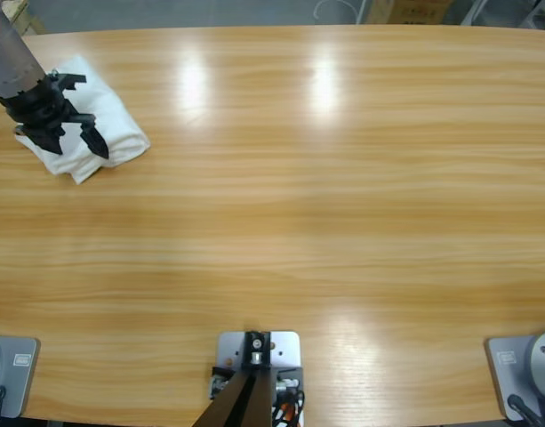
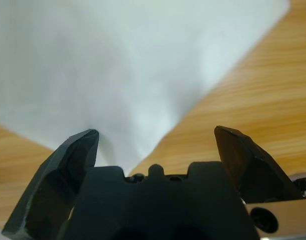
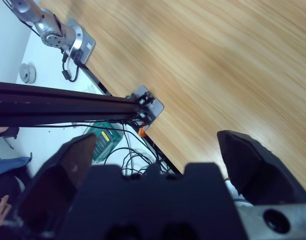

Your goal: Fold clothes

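The white T-shirt (image 1: 119, 133) lies folded into a small bundle at the table's far left corner. My left gripper (image 1: 90, 116) hovers right over it, open, one jaw on each side of the bundle's top. In the left wrist view the white cloth (image 2: 118, 65) fills most of the picture beyond the left gripper (image 2: 155, 134), and nothing is held between its jaws. My right gripper (image 3: 156, 139) is open and empty, looking across bare wood towards the table's near edge. It does not show in the high view.
The wooden table (image 1: 325, 196) stretches wide to the right of the bundle. In the right wrist view the table's edge (image 3: 157, 145) shows, with a black rail (image 3: 58, 102), cables and a green box (image 3: 105, 140) beyond it.
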`<state>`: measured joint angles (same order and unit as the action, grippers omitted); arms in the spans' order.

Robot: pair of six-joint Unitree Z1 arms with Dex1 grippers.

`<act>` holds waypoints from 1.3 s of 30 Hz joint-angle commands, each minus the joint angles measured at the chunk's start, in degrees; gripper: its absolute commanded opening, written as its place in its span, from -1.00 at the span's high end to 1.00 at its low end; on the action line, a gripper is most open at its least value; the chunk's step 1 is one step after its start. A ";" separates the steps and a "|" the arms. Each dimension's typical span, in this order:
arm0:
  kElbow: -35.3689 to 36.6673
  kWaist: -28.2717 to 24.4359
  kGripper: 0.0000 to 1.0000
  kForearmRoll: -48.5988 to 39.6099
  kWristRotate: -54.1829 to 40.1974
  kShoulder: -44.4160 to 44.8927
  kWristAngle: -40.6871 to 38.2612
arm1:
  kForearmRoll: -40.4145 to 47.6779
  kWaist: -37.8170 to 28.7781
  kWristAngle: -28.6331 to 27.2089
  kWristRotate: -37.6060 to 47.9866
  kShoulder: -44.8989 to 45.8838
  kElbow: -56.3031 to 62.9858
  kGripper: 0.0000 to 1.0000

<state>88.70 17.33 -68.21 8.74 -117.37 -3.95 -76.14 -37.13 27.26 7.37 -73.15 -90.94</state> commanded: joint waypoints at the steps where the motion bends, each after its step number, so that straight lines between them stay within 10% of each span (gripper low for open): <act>1: -2.81 0.86 -0.81 3.56 -1.18 -8.99 -3.05 | 0.20 -0.54 0.99 1.37 0.90 0.85 -0.96; 15: -4.99 3.32 -0.80 6.86 -1.71 -3.71 -1.77 | 0.76 -0.54 1.40 1.46 0.55 1.43 -0.96; 39: 22.41 -5.82 -0.80 -4.53 -2.85 -17.69 -3.75 | -0.33 -0.56 1.48 1.49 -0.72 0.85 -0.96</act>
<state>109.01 15.25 -70.84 7.05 -130.35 -6.18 -75.90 -37.13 27.70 8.17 -72.99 -90.94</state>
